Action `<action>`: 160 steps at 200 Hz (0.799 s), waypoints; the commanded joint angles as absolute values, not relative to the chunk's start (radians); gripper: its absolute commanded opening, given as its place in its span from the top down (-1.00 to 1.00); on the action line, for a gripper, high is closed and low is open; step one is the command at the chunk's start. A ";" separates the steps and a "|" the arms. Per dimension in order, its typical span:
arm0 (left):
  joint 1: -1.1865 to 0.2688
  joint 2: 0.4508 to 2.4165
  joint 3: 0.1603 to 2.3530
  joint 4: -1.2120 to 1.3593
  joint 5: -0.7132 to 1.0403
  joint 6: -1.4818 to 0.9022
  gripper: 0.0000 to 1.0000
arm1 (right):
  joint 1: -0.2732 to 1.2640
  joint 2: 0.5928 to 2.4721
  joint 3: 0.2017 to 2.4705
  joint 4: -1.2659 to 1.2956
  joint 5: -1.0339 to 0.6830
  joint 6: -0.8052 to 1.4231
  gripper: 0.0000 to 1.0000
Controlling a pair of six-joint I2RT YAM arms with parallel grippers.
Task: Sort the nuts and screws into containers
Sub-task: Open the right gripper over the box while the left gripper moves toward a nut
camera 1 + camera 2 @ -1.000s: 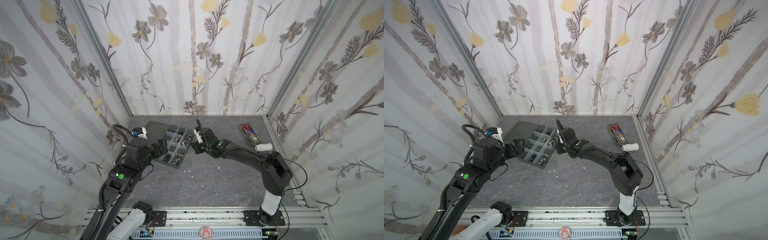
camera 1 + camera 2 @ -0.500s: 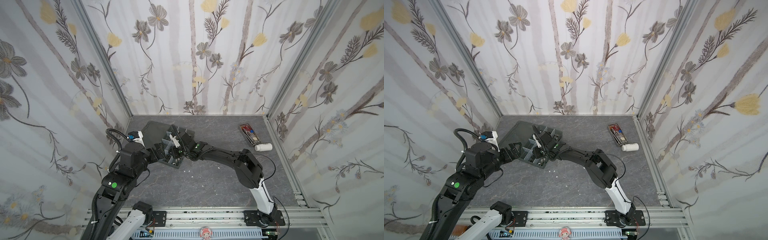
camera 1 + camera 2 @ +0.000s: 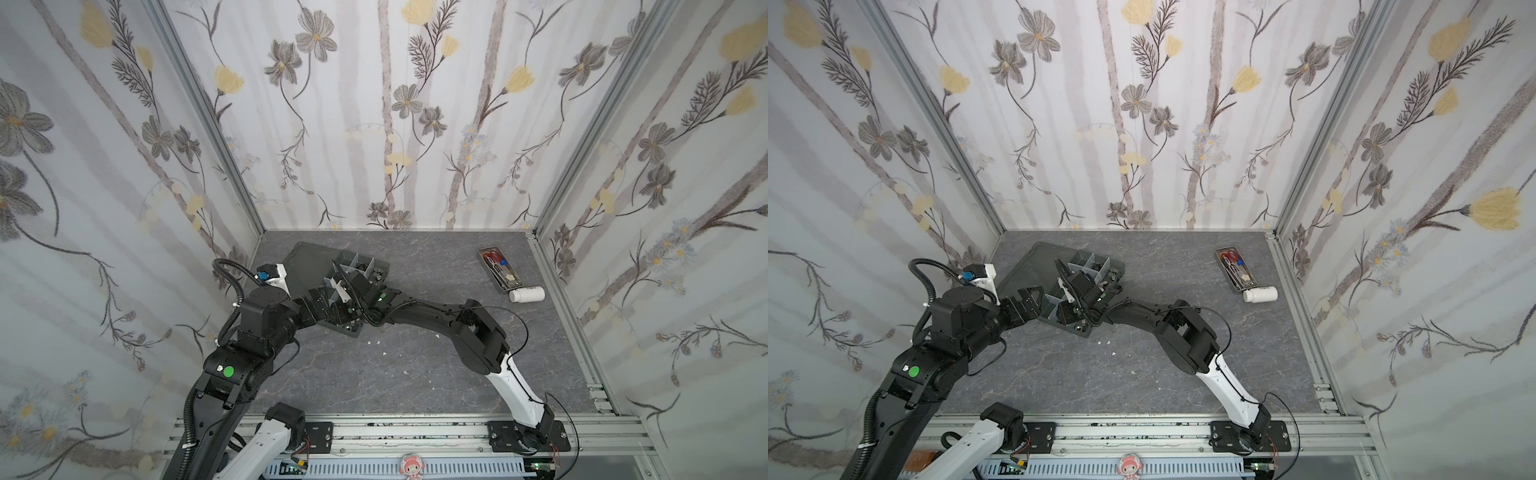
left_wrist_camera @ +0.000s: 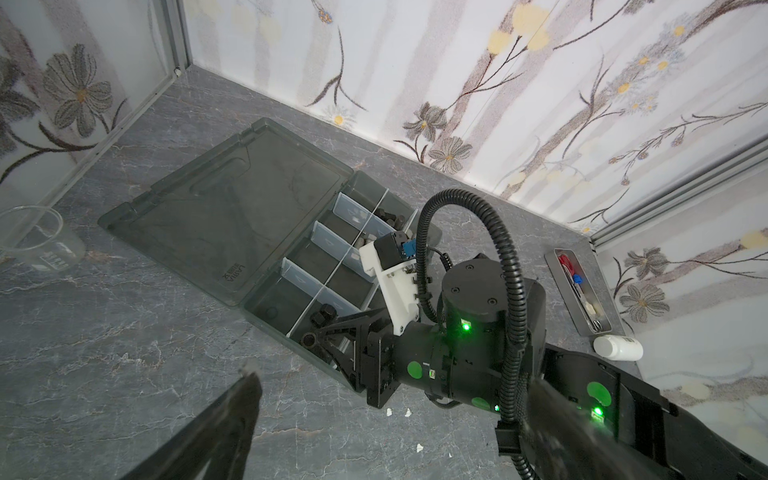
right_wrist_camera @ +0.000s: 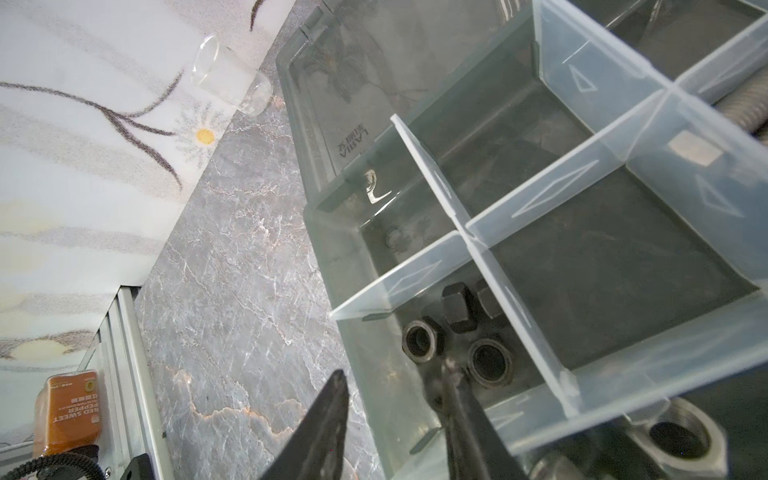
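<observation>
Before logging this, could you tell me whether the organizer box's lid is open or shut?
Open: the lid lies flat on the table, compartments exposed.

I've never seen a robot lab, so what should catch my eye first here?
A black left arm and black right arm meet over a smoky-grey plastic organizer box near the back left corner. In the right wrist view, black hex nuts lie in the near end's middle compartment by the right arm's jaws, which stand open.

Organizer box (image 4: pixel 276 328) sits back-left on the table (image 3: pixel 415 374), lid (image 4: pixel 232 208) flopped open on its far-left side. Nuts (image 5: pixel 419 340) are in its nearest corner compartment. Tray (image 3: pixel 490 270) is back-right, bottle (image 3: pixel 527 294) just at its near end.
</observation>
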State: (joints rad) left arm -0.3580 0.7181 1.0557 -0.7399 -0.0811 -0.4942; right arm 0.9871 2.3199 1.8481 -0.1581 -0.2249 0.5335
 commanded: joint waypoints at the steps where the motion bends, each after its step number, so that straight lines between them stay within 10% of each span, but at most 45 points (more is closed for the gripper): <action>1: -0.357 0.730 1.049 -0.745 -0.077 -0.479 -1.00 | 0.979 2.313 1.859 -0.140 -0.247 0.541 0.11; 160: -0.711 1.238 1.251 -0.695 -0.297 -0.402 -0.97 | 0.641 1.632 1.163 0.007 -0.231 0.552 0.08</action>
